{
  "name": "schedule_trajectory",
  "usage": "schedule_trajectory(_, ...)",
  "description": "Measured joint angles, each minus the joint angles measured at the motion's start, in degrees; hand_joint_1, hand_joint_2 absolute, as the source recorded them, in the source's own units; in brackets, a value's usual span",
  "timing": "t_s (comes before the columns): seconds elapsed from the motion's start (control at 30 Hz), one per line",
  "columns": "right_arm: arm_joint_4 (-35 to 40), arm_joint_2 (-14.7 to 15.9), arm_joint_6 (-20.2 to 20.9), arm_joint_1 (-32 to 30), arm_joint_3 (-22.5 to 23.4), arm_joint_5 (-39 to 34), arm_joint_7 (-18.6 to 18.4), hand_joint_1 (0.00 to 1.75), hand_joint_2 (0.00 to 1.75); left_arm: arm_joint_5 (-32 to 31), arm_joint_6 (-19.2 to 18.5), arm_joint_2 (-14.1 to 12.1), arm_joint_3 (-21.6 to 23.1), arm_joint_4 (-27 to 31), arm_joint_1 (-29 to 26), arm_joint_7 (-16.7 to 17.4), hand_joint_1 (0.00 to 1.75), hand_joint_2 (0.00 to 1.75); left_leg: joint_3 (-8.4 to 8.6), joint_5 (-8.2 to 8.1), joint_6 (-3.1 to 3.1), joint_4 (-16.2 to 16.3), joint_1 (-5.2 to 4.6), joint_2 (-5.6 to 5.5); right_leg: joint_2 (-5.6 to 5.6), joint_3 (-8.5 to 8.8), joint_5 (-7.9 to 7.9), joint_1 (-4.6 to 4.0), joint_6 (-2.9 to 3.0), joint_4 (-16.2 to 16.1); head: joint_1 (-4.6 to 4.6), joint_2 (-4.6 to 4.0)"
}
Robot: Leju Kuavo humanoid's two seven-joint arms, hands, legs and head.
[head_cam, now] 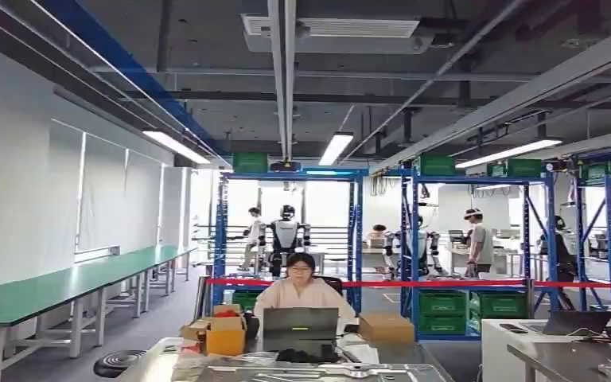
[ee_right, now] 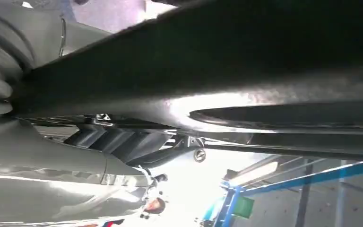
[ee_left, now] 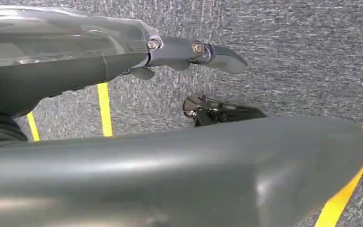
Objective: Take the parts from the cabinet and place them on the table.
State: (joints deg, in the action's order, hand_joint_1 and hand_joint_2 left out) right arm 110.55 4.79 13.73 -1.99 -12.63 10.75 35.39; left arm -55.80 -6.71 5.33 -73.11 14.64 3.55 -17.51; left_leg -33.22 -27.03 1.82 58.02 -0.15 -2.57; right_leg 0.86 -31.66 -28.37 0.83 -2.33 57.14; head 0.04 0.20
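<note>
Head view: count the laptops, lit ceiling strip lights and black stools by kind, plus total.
Laptops: 2
Lit ceiling strip lights: 3
Black stools: 1
Total: 6

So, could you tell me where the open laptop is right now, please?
In the head view, the open laptop sits low and centre on the table, in front of the seated person, between two cardboard boxes.
</note>
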Motion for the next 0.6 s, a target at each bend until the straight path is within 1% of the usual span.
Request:
schedule_trajectory(0.1,0.00,-0.02,0.00,-0.04,0.02,-0.04,0.02,1.75,1.75,-0.02,0.00,0.00,-0.15,0.00,-0.13,-0.04,0.00,0.00,0.11,0.11,-0.91,-0.34,0.25,-0.04,-0.07,-0.11,-0.06,-0.24,1.05,0.19,0.00,0.00)
schedule_trajectory(0.13,0.02,-0.07,0.02,0.03,0.02,-0.02,0.02,1.75,1.75,-0.02,0.00,-0.09,-0.20,0.00,-0.09,-0.07,0.00,0.00,0.13,-0.20,-1.27,-0.23,0.27,-0.01,-0.29,0.10,0.18,0.09,1.55,-0.21,0.00,0.00)
schedule_trajectory(0.17,0.09,-0.11,0.02,0.03,0.02,-0.02,0.02,1.75,1.75,-0.02,0.00,-0.11,-0.20,0.00,-0.06,-0.09,0.00,0.00,-0.17,-1.12,-1.60,0.83,0.21,0.86,-0.59,0.25,0.23,0.19,1.93,-0.37,0.02,0.02)
schedule_trajectory(0.2,0.20,-0.24,0.02,0.02,0.02,-0.04,0.04,1.75,1.75,-0.09,-0.04,-0.07,-0.20,0.00,0.03,-0.09,0.00,0.00,-1.66,-3.12,-1.90,3.97,0.35,1.42,-0.77,0.28,0.15,0.17,2.27,-0.39,0.00,0.00)
schedule_trajectory(0.27,0.20,-0.28,0.02,-0.05,0.04,-0.04,0.02,1.75,1.75,-0.09,-0.04,-0.07,-0.22,0.00,0.09,-0.09,0.00,0.00,-6.52,-7.53,-2.33,13.91,0.65,1.71,-1.20,0.30,0.01,0.06,2.47,-0.37,0.02,0.00)
schedule_trajectory(0.3,0.17,-0.31,0.02,-0.10,0.04,-0.04,0.02,1.75,1.75,-0.09,-0.04,-0.09,-0.22,0.00,0.02,-0.09,0.00,0.00,-8.37,-8.37,-2.48,17.47,0.73,1.74,-1.33,0.34,-0.07,0.05,2.48,-0.35,0.02,0.02)
schedule_trajectory(0.33,0.17,-0.33,0.02,-0.16,0.04,-0.04,0.04,1.75,1.75,-0.09,-0.04,-0.09,-0.22,0.00,-0.05,-0.09,0.00,0.00,-8.98,-7.85,-2.54,18.30,0.82,1.77,-1.43,0.46,-0.18,0.06,2.43,-0.35,0.02,0.00)
schedule_trajectory(0.37,0.17,-0.33,0.02,-0.16,0.04,-0.02,0.02,1.75,1.75,-0.09,-0.02,-0.09,-0.24,0.00,-0.10,-0.11,0.00,0.00,-8.09,-5.91,-2.57,16.12,0.94,1.85,-1.47,0.67,-0.37,0.11,2.30,-0.33,0.02,0.00)
schedule_trajectory(0.4,0.17,-0.37,0.02,-0.16,0.04,-0.02,0.04,1.75,1.75,-0.11,-0.02,-0.09,-0.24,0.00,-0.08,-0.11,0.00,0.00,-6.23,-3.37,-2.54,11.99,1.02,1.94,-1.49,0.97,-0.58,0.16,2.11,-0.31,0.02,0.00)
schedule_trajectory(0.43,0.20,-0.37,0.02,-0.14,0.04,-0.04,0.04,1.75,1.75,-0.11,-0.02,-0.11,-0.24,0.00,-0.06,-0.15,0.00,0.00,-3.69,-0.64,-2.46,6.70,1.10,2.11,-1.52,1.40,-0.87,0.22,1.87,-0.30,0.02,0.02)
schedule_trajectory(0.47,0.20,-0.39,0.00,-0.12,0.04,-0.04,0.04,1.75,1.75,-0.11,-0.02,-0.11,-0.24,0.00,-0.04,-0.20,0.00,0.00,-1.46,1.16,-2.39,1.75,1.20,2.54,-1.59,1.75,-1.23,0.21,1.51,-0.28,0.02,0.00)
schedule_trajectory(0.5,0.24,-0.39,0.00,-0.09,0.07,-0.04,0.06,1.75,1.75,-0.11,-0.04,-0.11,-0.26,0.00,0.02,-0.24,0.00,0.00,-0.80,0.28,-2.25,1.09,0.83,2.57,-1.57,1.70,-1.47,-0.25,1.13,-0.09,0.02,0.02)
schedule_trajectory(0.53,0.28,-0.39,0.02,-0.10,0.09,-0.02,0.07,1.75,1.75,-0.11,-0.07,-0.11,-0.26,0.00,0.19,-0.28,0.00,0.00,-0.88,-0.05,-1.71,0.94,0.89,2.56,-1.57,1.56,-1.46,-0.25,0.90,-0.07,0.00,0.02)
schedule_trajectory(0.57,0.31,-0.39,0.02,-0.08,0.11,0.00,0.04,1.75,1.75,-0.17,-0.07,-0.11,-0.26,0.00,0.17,-0.35,0.00,0.00,-0.98,-0.15,-1.49,0.90,0.75,2.53,-1.61,1.63,-1.53,-0.19,0.64,-0.16,0.02,0.02)
schedule_trajectory(0.6,0.31,-0.39,0.02,-0.07,0.04,0.02,0.07,1.75,1.75,-0.17,-0.07,-0.11,-0.26,0.00,0.11,-0.37,0.00,0.00,-1.00,-0.32,-1.07,0.94,0.57,2.47,-1.69,1.79,-1.56,-0.04,0.35,-0.39,0.02,0.02)
